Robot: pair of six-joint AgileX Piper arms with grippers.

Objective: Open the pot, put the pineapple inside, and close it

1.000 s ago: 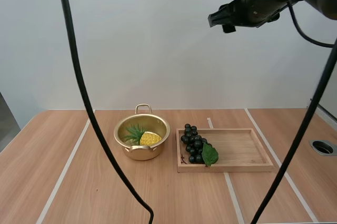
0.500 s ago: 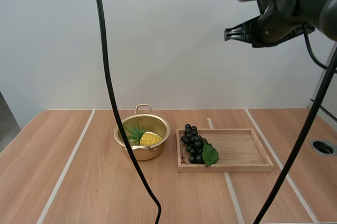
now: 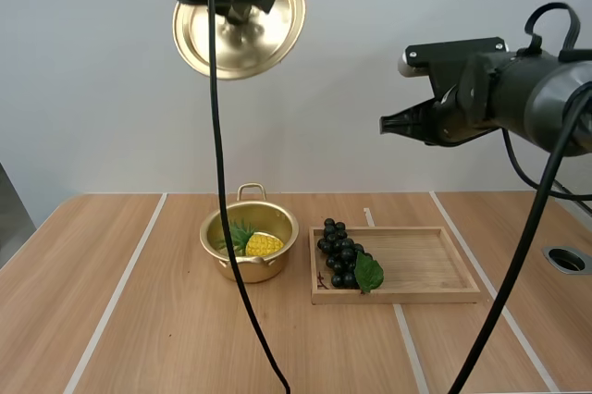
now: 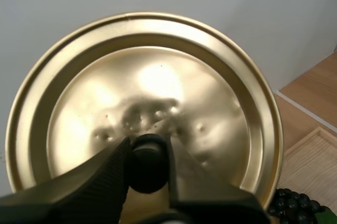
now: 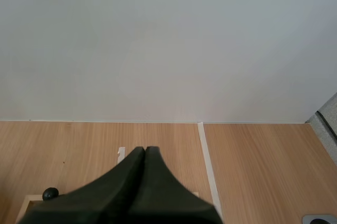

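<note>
The left tool point(image 4: 147, 150) grips the lid point(image 3: 266, 43) by its knob point(image 4: 148, 167), fingers closed tight on it, and holds it tilted high above the counter point(image 3: 139, 320). The pineapple point(image 3: 260, 244) lies inside the open pot point(image 3: 248, 270), just beside the tray point(image 3: 425, 269) holding grapes point(image 3: 339, 255). The right tool point(image 3: 387, 124) hangs high, its fingers pressed together on nothing.

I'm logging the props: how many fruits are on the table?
2. The pineapple lies in the open pot; the bunch of grapes lies on the tray, at its end nearest the pot. None seems hidden.
</note>
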